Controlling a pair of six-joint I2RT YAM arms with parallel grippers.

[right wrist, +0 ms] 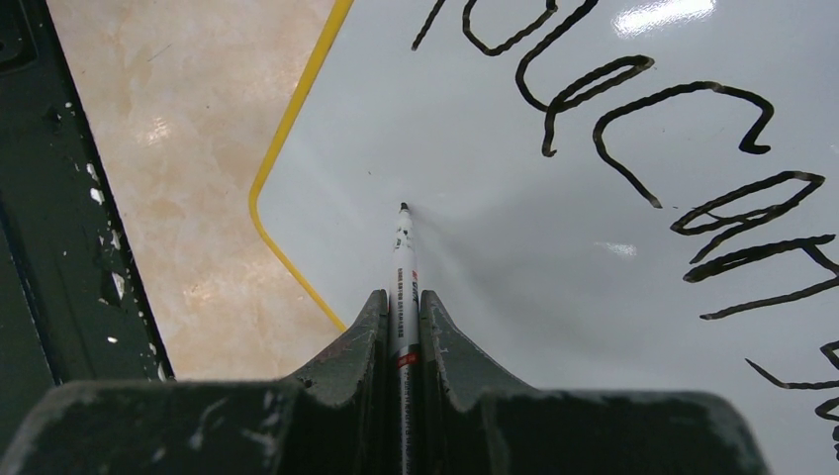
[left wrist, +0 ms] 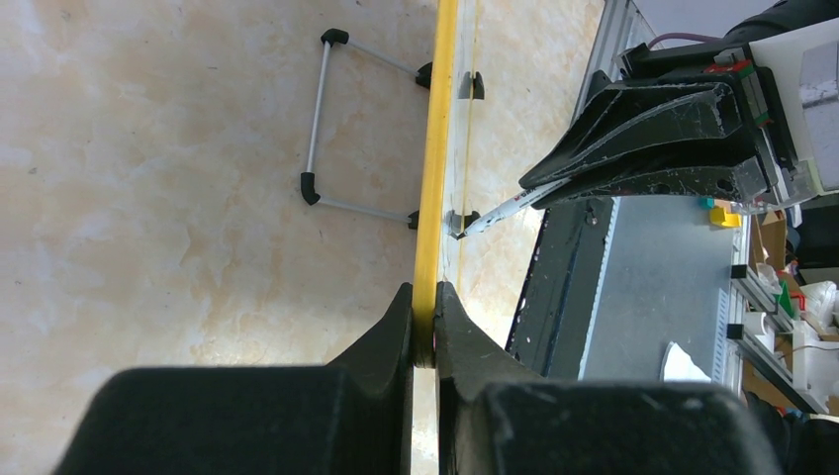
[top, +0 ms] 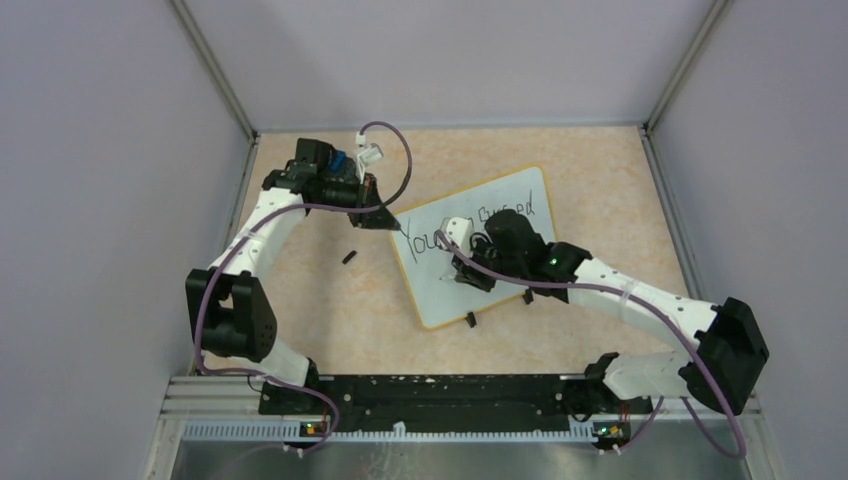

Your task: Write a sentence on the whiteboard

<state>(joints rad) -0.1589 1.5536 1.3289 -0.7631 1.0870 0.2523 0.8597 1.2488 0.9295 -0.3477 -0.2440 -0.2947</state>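
The whiteboard (top: 440, 295) sits at the middle of the bench (top: 330, 300), turned askew. The sentence (top: 428, 240) runs in black across its far part. Right arm (top: 620, 290): jaws clamped on a marker (right wrist: 404, 257), tip at a bare patch near a corner. Left arm (top: 262, 222): jaws clamped on the board's yellow rim (left wrist: 433, 148).

A robotics lab cell: plain grey wall panels (top: 100, 150) in aluminium framing (top: 215, 70) enclose a beige marbled surface (top: 330, 320); cluttered shelves (left wrist: 782, 307) show beyond the black mounting rail (top: 440, 392).
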